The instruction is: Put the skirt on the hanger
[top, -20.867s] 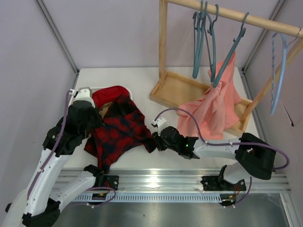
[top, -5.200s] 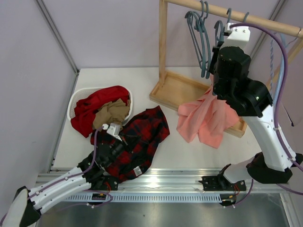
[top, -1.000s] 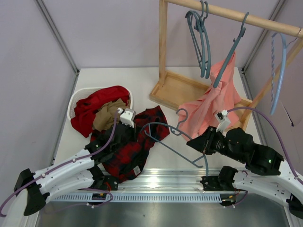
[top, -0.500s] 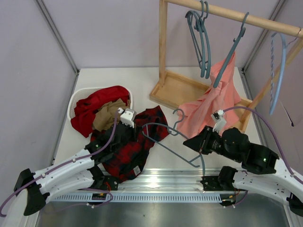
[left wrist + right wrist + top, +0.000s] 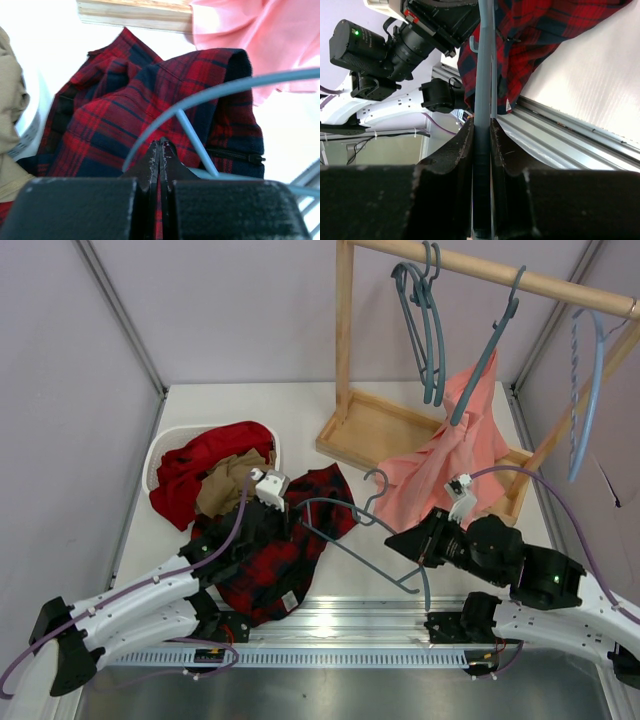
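Note:
The red-and-black plaid skirt [image 5: 262,562] lies bunched on the table left of centre, its white label near the front edge. My left gripper [image 5: 285,517] holds its upper part up off the table. In the left wrist view its jaws [image 5: 161,143] are shut, with a thin strip of the skirt [image 5: 110,115] between them. My right gripper [image 5: 397,539] is shut on a slate-blue hanger [image 5: 345,506] and holds it flat over the skirt's right edge, hook pointing away. The hanger's bar [image 5: 484,75] runs straight out between my right gripper's [image 5: 482,135] fingers. It crosses the left wrist view [image 5: 225,87] too.
A white basket [image 5: 157,454] at the left holds a plain red garment [image 5: 215,443] and a tan cloth [image 5: 232,480]. A wooden rack [image 5: 344,340] stands at the back right, carrying several slate-blue hangers [image 5: 428,325], a salmon-pink garment [image 5: 455,465] and a paler blue hanger [image 5: 588,390]. A metal rail [image 5: 330,625] runs along the near edge.
My right gripper has carried the hanger from the rack to over the skirt's right edge. The left arm has moved down and to the right, and the skirt now lies bunched.

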`<state>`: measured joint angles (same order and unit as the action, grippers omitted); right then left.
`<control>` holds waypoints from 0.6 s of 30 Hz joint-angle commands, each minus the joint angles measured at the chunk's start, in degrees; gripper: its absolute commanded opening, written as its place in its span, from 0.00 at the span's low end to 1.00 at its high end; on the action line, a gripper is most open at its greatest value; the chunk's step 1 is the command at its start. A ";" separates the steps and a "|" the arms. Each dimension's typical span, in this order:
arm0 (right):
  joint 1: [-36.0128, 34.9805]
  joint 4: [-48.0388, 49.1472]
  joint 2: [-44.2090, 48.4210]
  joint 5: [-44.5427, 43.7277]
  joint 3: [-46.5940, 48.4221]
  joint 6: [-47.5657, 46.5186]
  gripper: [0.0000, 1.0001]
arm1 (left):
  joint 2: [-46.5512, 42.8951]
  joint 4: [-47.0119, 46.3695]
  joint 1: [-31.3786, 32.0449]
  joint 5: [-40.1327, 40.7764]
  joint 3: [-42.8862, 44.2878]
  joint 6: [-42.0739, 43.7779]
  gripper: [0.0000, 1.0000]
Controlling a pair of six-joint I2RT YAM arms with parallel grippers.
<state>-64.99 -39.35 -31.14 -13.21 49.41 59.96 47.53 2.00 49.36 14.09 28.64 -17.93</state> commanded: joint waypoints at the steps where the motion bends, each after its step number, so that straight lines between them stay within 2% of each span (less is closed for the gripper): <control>1: -0.57 3.84 0.20 -1.82 -0.71 0.50 0.00 | -1.56 -1.56 -0.50 -3.36 2.56 0.80 0.00; 5: -0.84 4.82 -0.59 -2.60 -0.90 -0.02 0.00 | -2.53 -0.07 -0.41 -1.01 2.38 0.36 0.00; 11: -1.10 -5.99 -0.15 -10.69 7.10 -2.66 0.00 | -3.93 2.57 -0.41 4.01 0.72 -2.63 0.00; 14: -1.01 -7.49 -0.07 -10.52 8.95 -3.36 0.00 | -4.99 2.31 -0.50 4.54 0.01 -2.55 0.00; 18: -1.10 -4.95 0.20 -7.89 8.51 -2.57 0.00 | -4.20 1.96 -0.50 4.37 0.53 -1.75 0.00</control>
<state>-65.78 -45.50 -31.09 -20.53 56.73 57.52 43.33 4.54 49.34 16.84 28.62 -19.49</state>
